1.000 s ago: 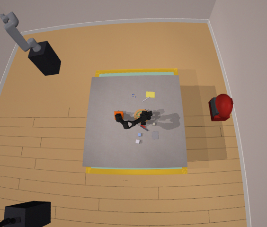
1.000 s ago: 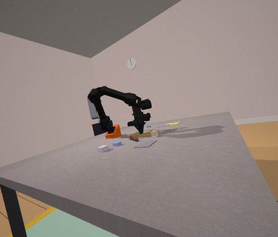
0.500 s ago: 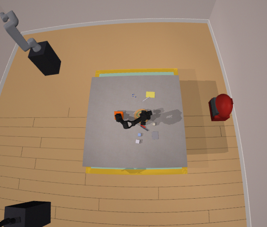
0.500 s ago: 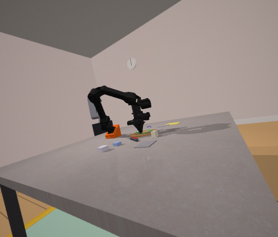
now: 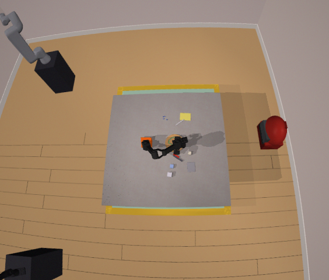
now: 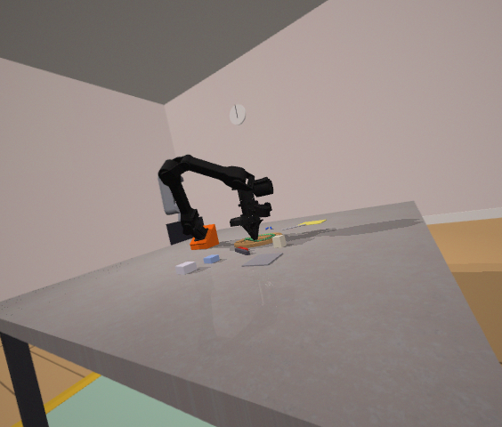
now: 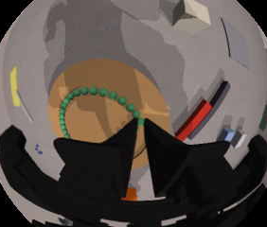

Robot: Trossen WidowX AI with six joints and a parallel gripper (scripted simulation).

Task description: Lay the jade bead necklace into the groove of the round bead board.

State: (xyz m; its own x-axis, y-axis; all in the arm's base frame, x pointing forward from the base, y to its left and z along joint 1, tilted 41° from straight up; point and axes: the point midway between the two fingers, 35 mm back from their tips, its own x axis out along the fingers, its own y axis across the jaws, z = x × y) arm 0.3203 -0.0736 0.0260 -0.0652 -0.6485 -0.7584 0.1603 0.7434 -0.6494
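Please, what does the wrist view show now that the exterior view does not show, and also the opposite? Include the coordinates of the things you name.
Only the wrist view: a green bead (image 7: 141,122) between the fingertips of the end effector (image 7: 140,121), and the bead arc seen from above.

Only the exterior view: the wall clock (image 6: 238,114) and the arm's upper links (image 6: 209,167).

Both: the round board (image 6: 242,244) (image 7: 96,128), the red-and-black tool (image 6: 242,251) (image 7: 194,120) and the yellow sheet (image 6: 313,222) (image 7: 14,87).

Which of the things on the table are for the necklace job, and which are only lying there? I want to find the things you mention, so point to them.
For the job:
- jade bead necklace (image 7: 94,91)
- round bead board (image 5: 168,146) (image 6: 243,244) (image 7: 96,115)
- gripper (image 6: 255,238) (image 7: 140,121)

Only lying there:
- yellow sheet (image 5: 185,116) (image 6: 314,222) (image 7: 14,87)
- grey sheet (image 5: 191,167) (image 6: 263,260) (image 7: 237,43)
- cream block (image 5: 189,153) (image 6: 279,241) (image 7: 193,16)
- blue block (image 5: 171,165) (image 6: 211,259) (image 7: 227,135)
- white block (image 5: 169,174) (image 6: 186,268) (image 7: 239,138)
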